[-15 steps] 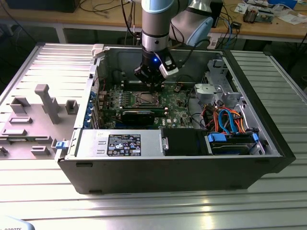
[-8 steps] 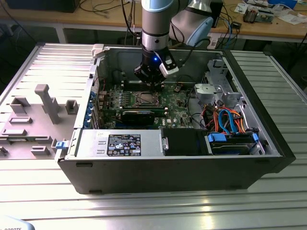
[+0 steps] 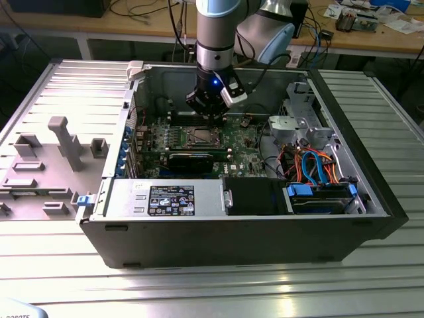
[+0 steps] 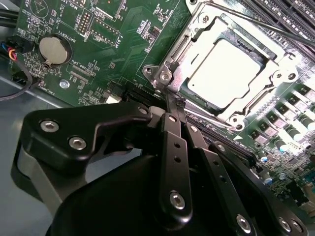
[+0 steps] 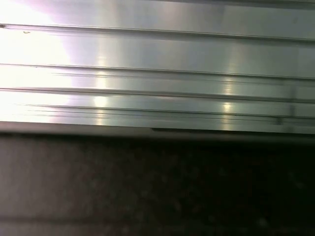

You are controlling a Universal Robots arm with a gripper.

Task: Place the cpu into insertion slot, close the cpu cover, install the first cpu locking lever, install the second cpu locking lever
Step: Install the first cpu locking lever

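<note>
Silver-grey square cpu [image 4: 231, 69] sits seated in the insertion slot, the thin metal cpu cover [image 4: 194, 37] frame down around it; black gripper [image 4: 169, 98] fingers pinched together, grasping nothing, tip at the socket's corner beside 1 wire lever [image 4: 246, 22], likely to work it.

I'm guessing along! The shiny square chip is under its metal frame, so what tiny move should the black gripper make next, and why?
Probably a slow press down at the frame's corner. The silver-grey square cpu is seated, the thin metal cpu cover is down over it, and the black gripper, fingers together, sits by that corner, where a locking lever might latch.
</note>
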